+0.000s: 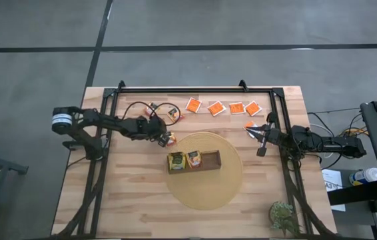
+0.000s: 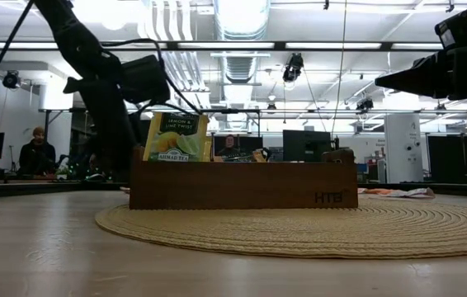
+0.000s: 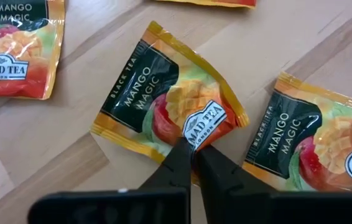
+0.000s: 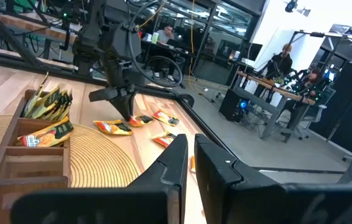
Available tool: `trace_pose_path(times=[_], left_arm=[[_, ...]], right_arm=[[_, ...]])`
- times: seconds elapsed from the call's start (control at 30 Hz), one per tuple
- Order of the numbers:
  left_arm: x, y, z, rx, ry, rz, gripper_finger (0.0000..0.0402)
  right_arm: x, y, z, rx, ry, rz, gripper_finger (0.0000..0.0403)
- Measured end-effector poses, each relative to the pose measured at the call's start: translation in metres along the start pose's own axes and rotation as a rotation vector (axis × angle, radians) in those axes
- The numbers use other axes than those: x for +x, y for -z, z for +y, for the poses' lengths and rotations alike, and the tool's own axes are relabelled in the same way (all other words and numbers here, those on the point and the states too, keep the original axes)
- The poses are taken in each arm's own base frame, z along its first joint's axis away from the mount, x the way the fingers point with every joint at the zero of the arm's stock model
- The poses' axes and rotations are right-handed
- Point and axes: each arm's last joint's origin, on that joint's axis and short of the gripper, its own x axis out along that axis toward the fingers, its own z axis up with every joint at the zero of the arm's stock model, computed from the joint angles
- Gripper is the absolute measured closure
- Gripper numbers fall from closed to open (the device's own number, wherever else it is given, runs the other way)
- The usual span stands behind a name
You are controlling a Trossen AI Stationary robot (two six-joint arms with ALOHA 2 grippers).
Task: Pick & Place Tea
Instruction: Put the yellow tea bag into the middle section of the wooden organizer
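Pinching the yellow-orange dark-labelled mango tea sachet [image 3: 170,102] at its lower edge, mid-frame, the left end effector [image 3: 193,151] is pressed together; sachet judged light, floppy, slippery.

The left arm reaches inward, its claw [image 3: 193,151] pointed down with fingertips pinched together. The right arm stretches in from the opposite side, its claw [image 4: 189,148] closed and raised.
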Motion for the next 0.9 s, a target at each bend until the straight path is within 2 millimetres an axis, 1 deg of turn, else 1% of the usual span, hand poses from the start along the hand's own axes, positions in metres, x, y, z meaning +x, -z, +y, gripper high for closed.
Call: trace_pose_path(times=[0.1,0.2,0.33,0.47,0.6,0.8,0.9], left_arm=[[-0.003,-0.001,-0.003,0.02,0.008,-0.004,0.0393],[-0.011,-0.005,-0.007,0.033,-0.003,-0.034,0.0396],[-0.026,-0.008,-0.014,0.062,-0.046,-0.1,0.0397],[-0.045,-0.011,-0.025,0.082,-0.028,-0.175,0.0397],[-0.065,-0.013,-0.04,0.122,-0.016,-0.248,0.0398],[-0.099,-0.015,-0.07,0.171,0.026,-0.369,0.0398],[-0.116,-0.011,-0.083,0.19,0.051,-0.42,0.0398]], right_arm=[[0.0,0.0,0.0,0.0,0.0,0.0,0.0376],[0.0,0.0,0.0,0.0,0.0,0.0,0.0376],[0.0,0.0,0.0,0.0,0.001,0.0,0.0376],[0.0,0.0,0.0,0.0,0.001,0.0,0.0376],[0.0,0.0,0.0,0.0,0.0,0.0,0.0376],[0.0,0.0,0.0,0.0,0.0,0.001,0.0376],[0.0,0.0,0.0,0.0,0.0,0.001,0.0376]])
